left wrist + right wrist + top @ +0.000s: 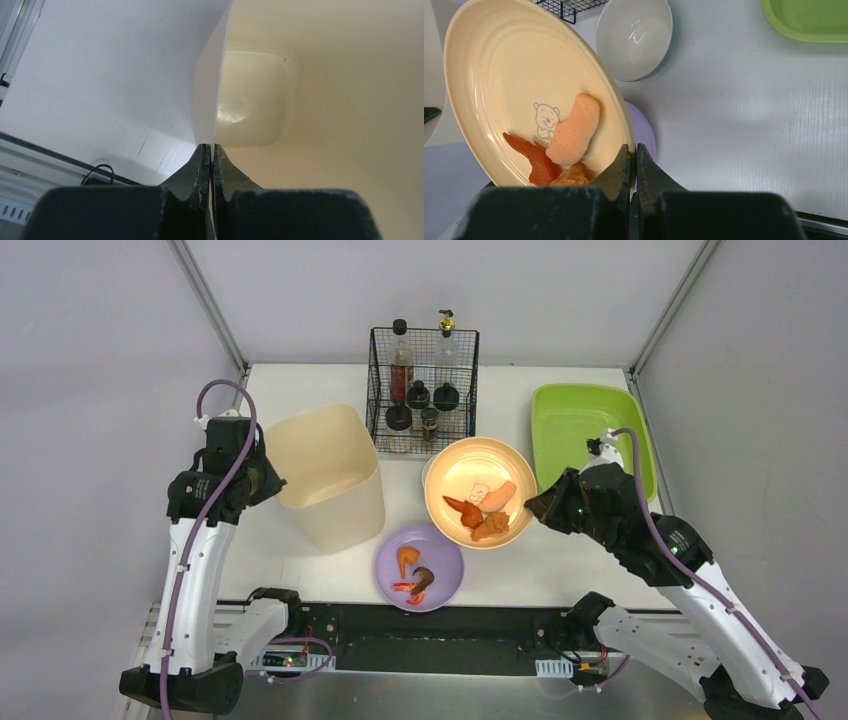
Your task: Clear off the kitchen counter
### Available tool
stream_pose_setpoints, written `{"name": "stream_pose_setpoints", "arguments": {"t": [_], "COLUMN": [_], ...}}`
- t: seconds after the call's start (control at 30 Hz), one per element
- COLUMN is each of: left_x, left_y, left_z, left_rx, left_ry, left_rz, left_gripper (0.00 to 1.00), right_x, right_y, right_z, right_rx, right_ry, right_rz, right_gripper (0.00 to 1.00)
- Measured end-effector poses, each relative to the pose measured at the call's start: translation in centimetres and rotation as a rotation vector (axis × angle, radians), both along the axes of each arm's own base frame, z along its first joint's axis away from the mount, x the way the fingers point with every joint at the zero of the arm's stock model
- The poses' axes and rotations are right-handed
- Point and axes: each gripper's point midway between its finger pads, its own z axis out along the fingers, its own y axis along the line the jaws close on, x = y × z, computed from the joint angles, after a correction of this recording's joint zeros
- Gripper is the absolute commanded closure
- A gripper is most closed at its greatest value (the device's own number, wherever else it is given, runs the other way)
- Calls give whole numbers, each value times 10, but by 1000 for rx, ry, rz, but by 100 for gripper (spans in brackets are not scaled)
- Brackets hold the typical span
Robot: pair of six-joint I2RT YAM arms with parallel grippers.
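Note:
On the white kitchen counter (560, 560), my right gripper (532, 508) is shut on the rim of a cream-yellow plate (470, 478) and holds it tilted above the counter. The plate (509, 75) carries a salmon piece (574, 130), a red strip (531, 156) and a crumbly orange bit (571, 176). My left gripper (272, 480) is shut on the left wall of a cream bin (325, 475); the thin wall (205, 100) sits between the jaws. A purple plate (418, 567) with food scraps lies at the front.
A black wire rack (422, 390) with bottles and jars stands at the back. A lime-green tub (590, 430) sits at the back right. A white bowl (636, 37) lies under the raised plate, near the rack.

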Motion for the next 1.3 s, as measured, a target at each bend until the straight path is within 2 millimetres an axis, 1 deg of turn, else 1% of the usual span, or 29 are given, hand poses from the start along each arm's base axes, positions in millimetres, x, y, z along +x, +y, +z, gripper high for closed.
{"name": "stream_pose_setpoints", "arguments": {"t": [0.1,0.23,0.27,0.3,0.37,0.6,0.67,0.73,0.83,0.97,1.13,1.3], "left_x": [1,4,5,6,8,15,16,17,18,17,6,-7], "left_y": [-1,-1,-1,-2,-3,-10,-12,-13,-16,-20,-20,-19], "left_z": [0,-1,-1,-1,-1,-1,0,1,1,7,23,39], "left_rx": [-2,-2,-3,-4,-8,-38,-43,-46,-60,-66,-66,-67], "left_ry": [-6,-13,-16,-17,-24,-46,-53,-58,-63,-90,-165,-250], "left_rz": [-4,-7,-8,-9,-11,-40,-48,-55,-71,-96,-106,-108], "left_gripper": [100,99,93,89,85,50,43,38,36,32,28,27], "right_x": [6,14,16,18,21,37,44,49,61,77,96,121], "right_y": [6,14,16,19,23,41,49,55,68,85,106,137], "right_z": [6,9,10,12,16,44,52,57,64,69,72,82], "right_rx": [2,-10,-13,-16,-17,16,28,33,40,50,49,59], "right_ry": [-5,4,6,7,6,-29,-41,-41,-42,-47,-40,-64], "right_rz": [6,15,18,22,28,49,55,62,70,79,98,128], "right_gripper": [100,100,100,100,100,100,100,100,100,100,100,100]}}
